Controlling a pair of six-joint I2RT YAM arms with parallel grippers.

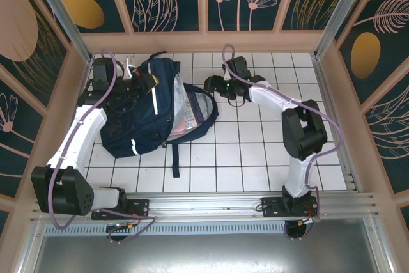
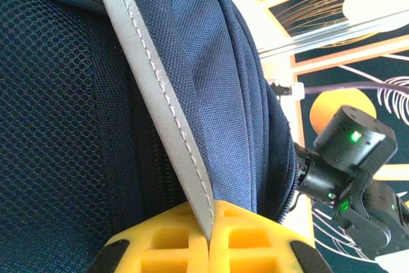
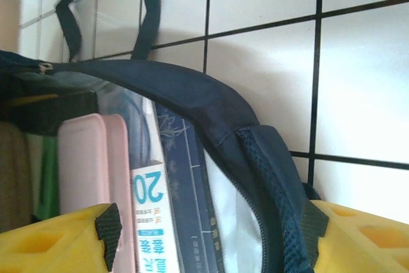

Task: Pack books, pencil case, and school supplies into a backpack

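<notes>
The large navy blue fabric backpack (image 1: 144, 119) is laid flat on the white tiled surface (image 1: 255, 151), left of the middle of the overhead view, with its opened mouth turned toward the right of the frame. The left tool (image 2: 211, 247) is seen fully closed at the bottom of the left wrist view, with its yellow pads (image 2: 255, 241) pinched on the grey stitched strip (image 2: 160, 94) that runs across the backpack's outer face. This hold is judged to be taken so that the bag is steadied and its upper side drawn back, leaving the mouth agape. The right tool (image 3: 214, 234) is presented at that mouth, in the upper middle of the overhead view. Its jaws are spread wide, at the lower left and lower right corners of the right wrist view, with the dark zipped rim (image 3: 192, 94) and the mesh-padded strap (image 3: 275, 177) lying between them, and nothing is gripped. Inside the mouth, a flat pink pouch (image 3: 86, 164) and a thin dark blue book with pale print (image 3: 185, 183) are stood on edge side by side, so the packing is judged to be far along. The rim seems to be bracketed so that it may be taken for closing, though this cannot be confirmed.
</notes>
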